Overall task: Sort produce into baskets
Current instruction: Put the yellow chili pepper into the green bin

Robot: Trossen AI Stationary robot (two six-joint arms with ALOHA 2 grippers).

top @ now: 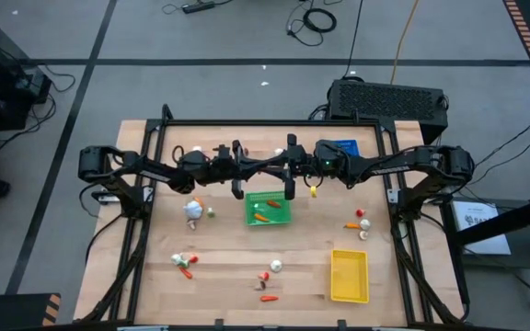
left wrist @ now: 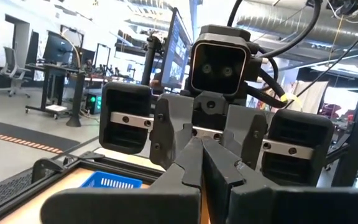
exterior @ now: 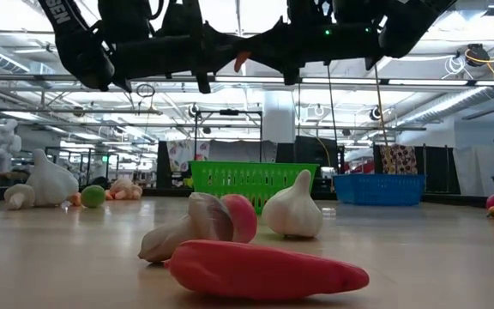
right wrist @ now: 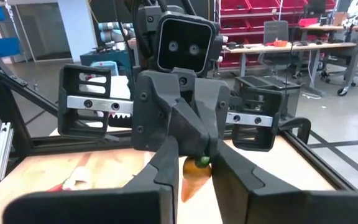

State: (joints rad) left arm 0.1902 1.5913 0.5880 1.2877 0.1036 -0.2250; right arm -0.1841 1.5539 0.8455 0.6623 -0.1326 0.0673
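Above the green mesh basket [top: 269, 209], we see the right gripper [right wrist: 194, 171] and the left gripper [left wrist: 201, 163] meet, both pinching one smooth orange carrot piece [right wrist: 196, 176] between their dark fingers.

A black box [top: 387, 98] sits on the grey floor at upper centre-right; cables [top: 318, 18] coil at top; wooden counter [top: 219, 257] below.

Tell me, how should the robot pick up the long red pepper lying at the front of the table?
Grab the long red pepper across its middle, coming straight down. It lies flat on the table, long and narrow with tapering ends, so the middle probably gives the pincer the firmest hold. The pale piece close behind would likely get bumped by a sideways approach.
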